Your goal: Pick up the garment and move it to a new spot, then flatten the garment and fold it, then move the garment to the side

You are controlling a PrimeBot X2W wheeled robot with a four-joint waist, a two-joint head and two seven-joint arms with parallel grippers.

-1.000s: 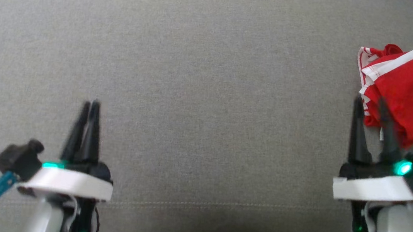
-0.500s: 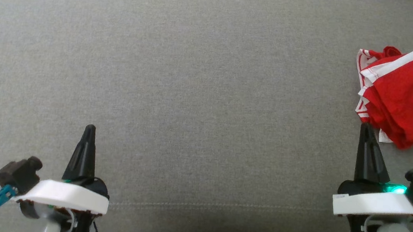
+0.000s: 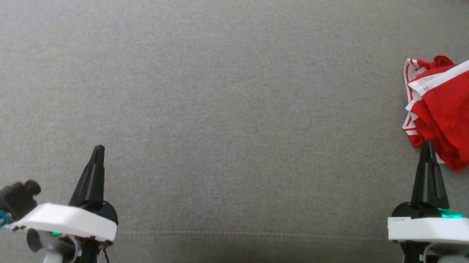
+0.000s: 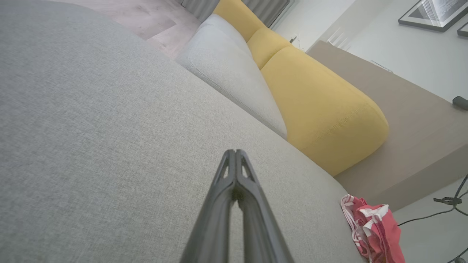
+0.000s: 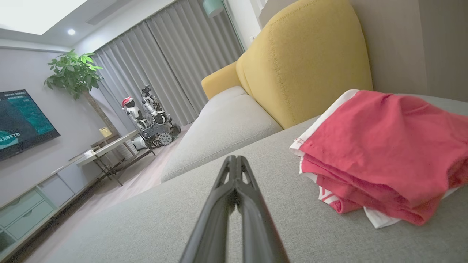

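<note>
Now | red garment (image 3: 462, 109) folded at 2 o'clock on grey sofa cushion (image 3: 220, 103) | left gripper (image 3: 99, 148) pressed together, empty, 7 o'clock | right gripper (image 3: 427, 145) pressed together, empty, just beside garment

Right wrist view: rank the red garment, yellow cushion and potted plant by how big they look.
1. red garment and yellow cushion: about equal in the picture; the garment lies nearer the camera, so I leave them unranked.
2. potted plant: clearly smallest, far back in the room.
</note>
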